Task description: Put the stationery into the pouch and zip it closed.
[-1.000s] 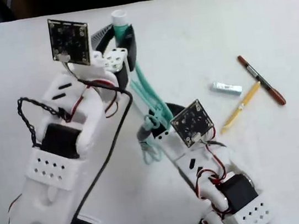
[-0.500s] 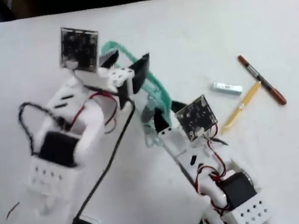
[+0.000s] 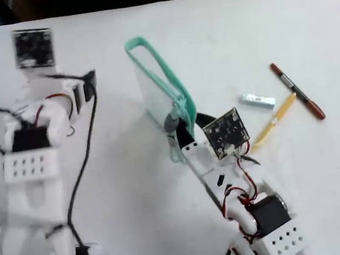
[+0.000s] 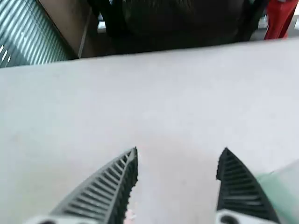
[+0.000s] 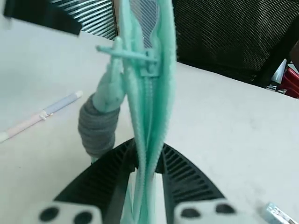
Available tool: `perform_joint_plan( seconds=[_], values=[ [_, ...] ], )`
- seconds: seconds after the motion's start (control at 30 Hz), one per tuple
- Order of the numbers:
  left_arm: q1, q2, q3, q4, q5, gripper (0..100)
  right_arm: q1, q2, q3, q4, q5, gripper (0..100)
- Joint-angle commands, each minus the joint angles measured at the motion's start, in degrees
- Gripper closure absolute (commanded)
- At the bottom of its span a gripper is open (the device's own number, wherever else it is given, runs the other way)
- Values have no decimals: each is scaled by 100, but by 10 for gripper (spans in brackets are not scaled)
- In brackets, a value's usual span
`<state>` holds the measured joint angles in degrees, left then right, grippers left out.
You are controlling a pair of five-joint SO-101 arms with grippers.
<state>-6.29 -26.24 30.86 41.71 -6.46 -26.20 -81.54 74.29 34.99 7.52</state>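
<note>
A clear soft pouch with a mint-green zip edge (image 3: 165,82) lies on the white table (image 3: 142,201), zip side turned up, and everything else is easiest placed from it. At the pouch's near end the right arm's black claw (image 3: 181,129) is clenched on the green zip band. In the right wrist view the ribbed jaws of that claw (image 5: 149,151) press the band from both sides. A grey cylindrical zip pull (image 5: 97,126) hangs touching the pouch just beside the pinch. In the same view a pale pen with a whitish cap (image 5: 44,115) shows close to the pouch. It sits not behind the clear wall but on the table.

The left arm's claw (image 3: 85,87) stands well apart from the pouch, on the side away from the right arm. It is released: in the left wrist view its two toothed jaws (image 4: 180,156) are spread wide over bare table with nothing between them. A corner of the pouch's green edge (image 4: 280,184) is visible just past one jaw.

Three pieces of stationery lie on the table on the right arm's side of the pouch, outside it. A small white-and-blue stick (image 3: 258,100) is nearest. A yellow pen (image 3: 273,120) lies slanted beyond it. A brown pen (image 3: 297,92) lies farthest from the pouch, crossing the yellow pen's far tip.
</note>
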Motion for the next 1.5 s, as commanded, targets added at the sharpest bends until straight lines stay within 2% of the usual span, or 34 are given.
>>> perform_joint_plan(
  seconds=[0.0,0.1,0.33,0.53,0.77,0.87,1.0,1.1,1.27,1.4,1.47],
  values=[
    [-479,2246,-1178,-211,-703,749,48,-40,-26,-84,-62,980],
    [-831,3732,-2602,554,-563,751,57,-40,-26,-84,-62,980],
    [-1024,6475,-6251,2910,-589,751,57,-40,-26,-84,-35,980],
    [-1121,8295,-8360,3947,-712,757,57,-40,-26,-84,-35,980],
    [-884,9446,-10549,5556,-1345,959,48,-48,-18,-92,-26,980],
    [-804,9719,-11464,6040,-1354,973,48,-48,-18,-101,-26,980],
    [-840,9789,-11842,6084,-1336,976,48,-75,-18,-84,-26,980],
    [-778,9332,-11886,6092,-1125,976,48,-75,-18,-84,-26,980],
    [-400,7653,-11385,6092,-993,976,48,-57,-18,-84,-26,980],
    [22,5868,-10347,6084,-958,976,48,-66,-18,-92,-26,980],
    [233,4875,-9714,6084,-642,976,48,-75,-18,-92,-26,980]
  ],
)
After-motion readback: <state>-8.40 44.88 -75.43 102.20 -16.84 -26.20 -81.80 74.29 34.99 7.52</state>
